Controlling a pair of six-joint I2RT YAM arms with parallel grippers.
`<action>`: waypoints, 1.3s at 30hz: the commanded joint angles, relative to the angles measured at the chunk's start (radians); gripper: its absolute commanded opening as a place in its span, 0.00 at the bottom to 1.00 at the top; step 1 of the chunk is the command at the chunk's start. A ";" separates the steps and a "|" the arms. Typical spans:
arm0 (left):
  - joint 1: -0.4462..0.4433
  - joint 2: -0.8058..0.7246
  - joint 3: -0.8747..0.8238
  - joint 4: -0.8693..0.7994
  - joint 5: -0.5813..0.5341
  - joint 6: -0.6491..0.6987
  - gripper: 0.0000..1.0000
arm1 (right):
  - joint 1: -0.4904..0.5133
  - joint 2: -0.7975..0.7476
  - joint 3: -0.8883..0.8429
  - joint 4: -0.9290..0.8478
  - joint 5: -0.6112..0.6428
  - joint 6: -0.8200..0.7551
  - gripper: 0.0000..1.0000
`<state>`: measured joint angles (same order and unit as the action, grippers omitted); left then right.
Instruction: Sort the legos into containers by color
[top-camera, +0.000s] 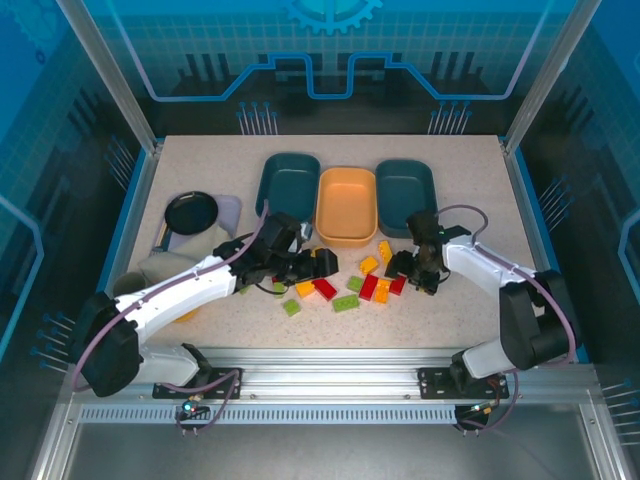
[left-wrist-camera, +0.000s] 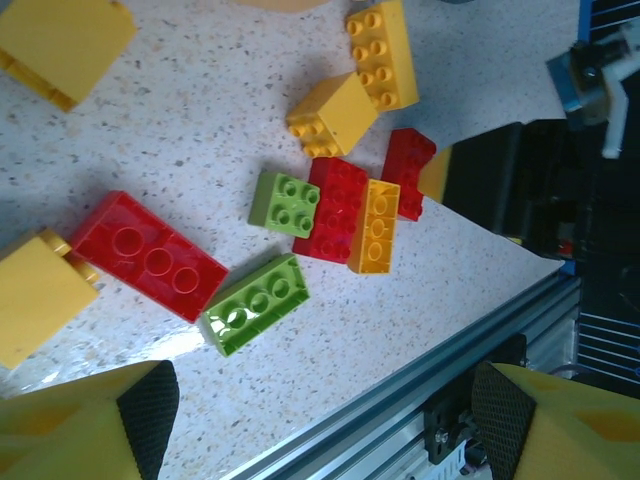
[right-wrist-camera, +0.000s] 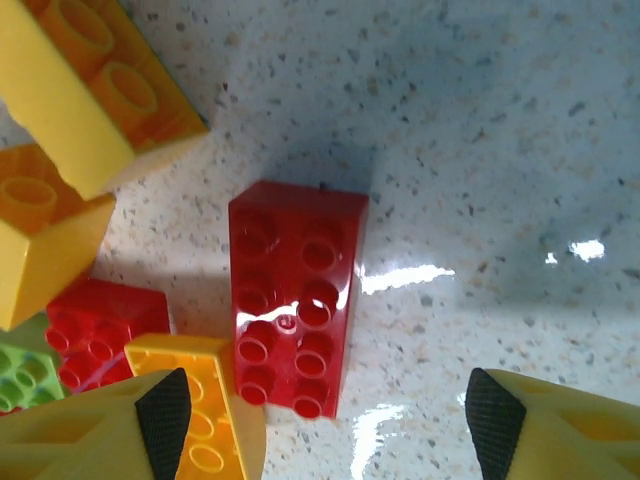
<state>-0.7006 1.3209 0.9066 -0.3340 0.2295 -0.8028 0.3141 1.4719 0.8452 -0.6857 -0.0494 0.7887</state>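
The legos lie scattered on the speckled table in front of the containers: a dark teal tray (top-camera: 287, 185), an orange tray (top-camera: 346, 205) and a second dark teal tray (top-camera: 405, 190). My left gripper (top-camera: 318, 264) hangs open over the left of the pile. Nothing lies between its fingers (left-wrist-camera: 150, 410); a lime green brick (left-wrist-camera: 255, 303) and a red brick (left-wrist-camera: 150, 255) sit just ahead. My right gripper (right-wrist-camera: 328, 420) is open low over a long red brick (right-wrist-camera: 295, 310), which lies between the spread pads untouched. A yellow brick (right-wrist-camera: 205, 400) rests beside the left pad.
A small black round pan (top-camera: 190, 211) sits at the far left with a pale item beside it. The aluminium rail (left-wrist-camera: 420, 370) runs along the table's near edge. More yellow bricks (right-wrist-camera: 90, 90) crowd the red brick's left side.
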 joint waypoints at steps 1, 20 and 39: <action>-0.019 -0.019 0.001 0.046 -0.021 -0.015 0.81 | 0.006 0.053 0.028 0.023 0.029 0.036 0.71; -0.039 -0.035 0.036 0.050 -0.047 -0.035 0.80 | 0.052 0.056 0.109 -0.080 0.186 0.047 0.18; 0.114 0.032 0.239 0.047 -0.013 -0.069 0.79 | -0.119 0.702 0.989 -0.277 0.191 -0.261 0.25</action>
<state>-0.5934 1.3216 1.0710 -0.3527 0.1715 -0.8654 0.2108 2.1098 1.7569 -0.8532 0.1532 0.5591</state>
